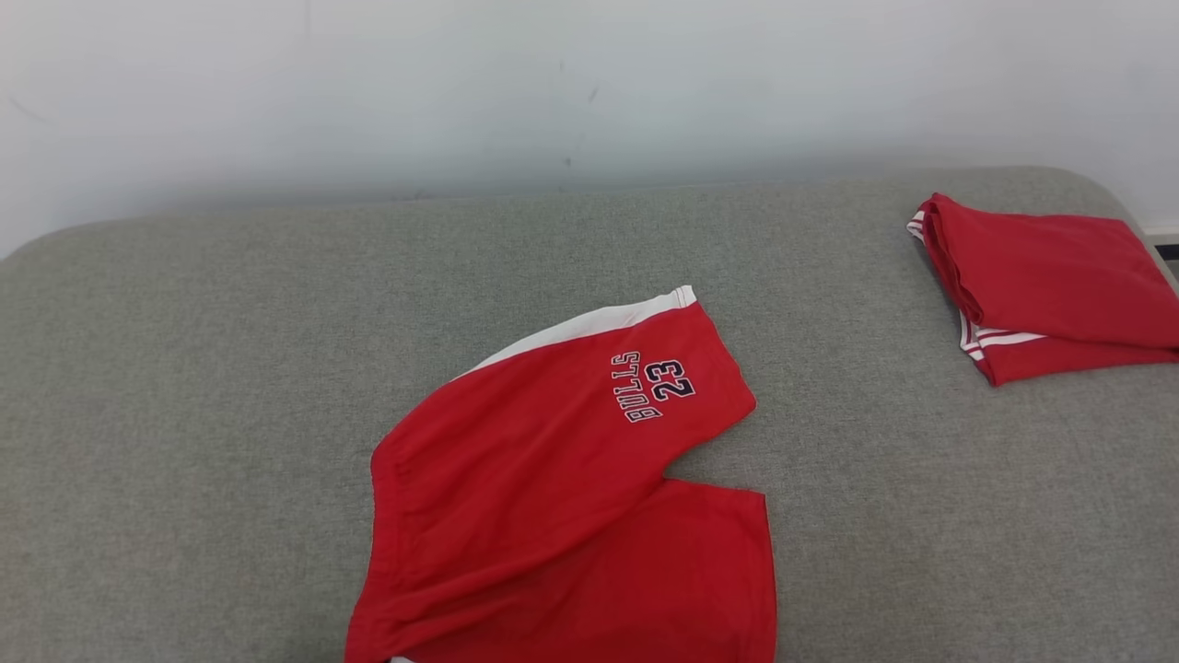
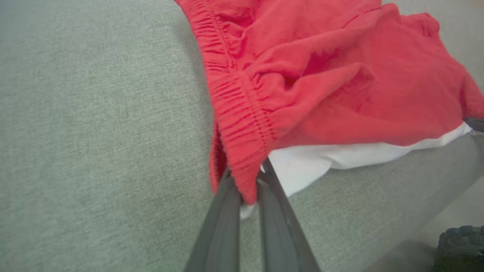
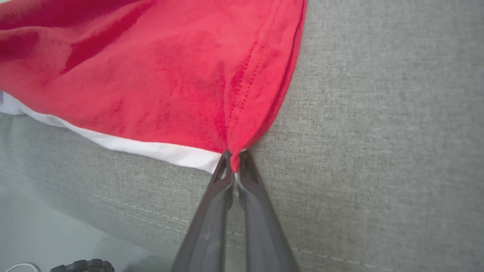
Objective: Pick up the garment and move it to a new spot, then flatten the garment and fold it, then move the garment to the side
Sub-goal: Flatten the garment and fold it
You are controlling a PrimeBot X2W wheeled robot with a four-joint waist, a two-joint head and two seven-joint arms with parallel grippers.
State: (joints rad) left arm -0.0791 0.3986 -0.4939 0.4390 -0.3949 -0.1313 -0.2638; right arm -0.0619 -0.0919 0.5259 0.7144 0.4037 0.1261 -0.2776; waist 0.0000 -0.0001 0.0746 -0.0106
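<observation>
The garment (image 1: 553, 479) is a pair of red shorts with white side panels and "BULLS 23" printed on one leg. It lies spread on the grey cushioned surface (image 1: 184, 368), its near edge cut off by the bottom of the head view. In the left wrist view my left gripper (image 2: 247, 181) is shut on the elastic waistband corner of the garment (image 2: 321, 75). In the right wrist view my right gripper (image 3: 234, 160) is shut on the hem corner of a leg of the garment (image 3: 170, 75), with the cloth pinched between the fingertips.
A second red garment (image 1: 1050, 285), folded, lies at the far right of the surface. A pale wall (image 1: 553, 83) runs behind. The surface's front edge and the floor (image 3: 56, 234) show below the grippers, with a dark wheel (image 2: 461, 245) nearby.
</observation>
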